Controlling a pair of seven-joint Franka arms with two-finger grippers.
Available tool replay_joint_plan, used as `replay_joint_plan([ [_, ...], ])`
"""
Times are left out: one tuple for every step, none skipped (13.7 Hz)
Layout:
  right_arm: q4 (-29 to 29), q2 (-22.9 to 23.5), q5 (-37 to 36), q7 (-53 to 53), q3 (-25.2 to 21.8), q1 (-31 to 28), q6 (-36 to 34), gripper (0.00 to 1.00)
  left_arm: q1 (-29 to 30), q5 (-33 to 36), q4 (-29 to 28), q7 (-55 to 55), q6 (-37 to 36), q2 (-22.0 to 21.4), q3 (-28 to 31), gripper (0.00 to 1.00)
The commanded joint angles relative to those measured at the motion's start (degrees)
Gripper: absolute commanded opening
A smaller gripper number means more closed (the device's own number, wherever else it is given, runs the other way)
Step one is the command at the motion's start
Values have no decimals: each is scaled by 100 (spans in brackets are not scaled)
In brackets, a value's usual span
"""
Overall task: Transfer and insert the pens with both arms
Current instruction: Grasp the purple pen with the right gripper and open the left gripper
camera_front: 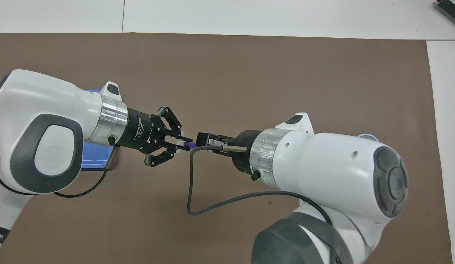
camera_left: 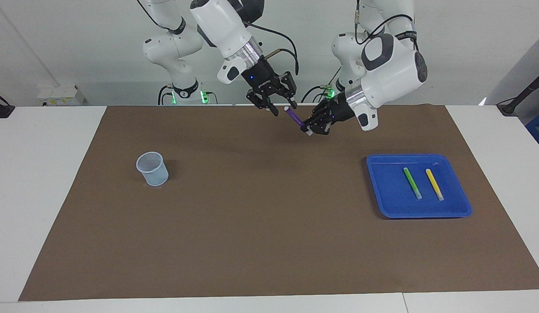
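My left gripper [camera_left: 311, 128] is shut on the whitish lower end of the purple pen [camera_left: 294, 117], holding it slanted in the air over the middle of the mat. My right gripper [camera_left: 282, 108] is at the pen's upper end, its fingers still apart on either side of the tip. From above, only a short purple stretch of the pen [camera_front: 190, 145] shows between my left gripper [camera_front: 182, 142] and right gripper [camera_front: 202, 139]. The green pen [camera_left: 412, 183] and yellow pen [camera_left: 434, 184] lie side by side in the blue tray [camera_left: 384, 191].
A pale mesh cup [camera_left: 152, 168] stands upright on the brown mat [camera_left: 252, 226] toward the right arm's end. The blue tray [camera_front: 91, 165] sits toward the left arm's end, mostly hidden under the left arm in the overhead view.
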Motion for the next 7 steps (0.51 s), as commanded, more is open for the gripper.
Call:
replay_joint_plan([
  [-85, -47, 28, -138, 24, 0, 110, 62, -87, -185, -226, -58, 140, -190, 74, 0],
  [-94, -56, 28, -138, 24, 9, 101, 62, -87, -185, -217, -58, 140, -190, 74, 0],
  [-94, -56, 28, -147, 24, 9, 101, 61, -87, -194, -217, -67, 140, -190, 74, 0],
  [-103, -56, 28, -147, 24, 9, 101, 57, -87, -211, -217, -67, 140, -190, 74, 0],
  [-94, -56, 28, -147, 24, 9, 101, 57, -87, -272, -226, -67, 140, -190, 74, 0],
  [-94, -56, 19, -147, 24, 9, 101, 57, -87, -273, -217, -67, 140, -190, 74, 0],
  [-103, -65, 10, -147, 24, 9, 92, 56, -87, -282, -217, -67, 140, -190, 74, 0],
])
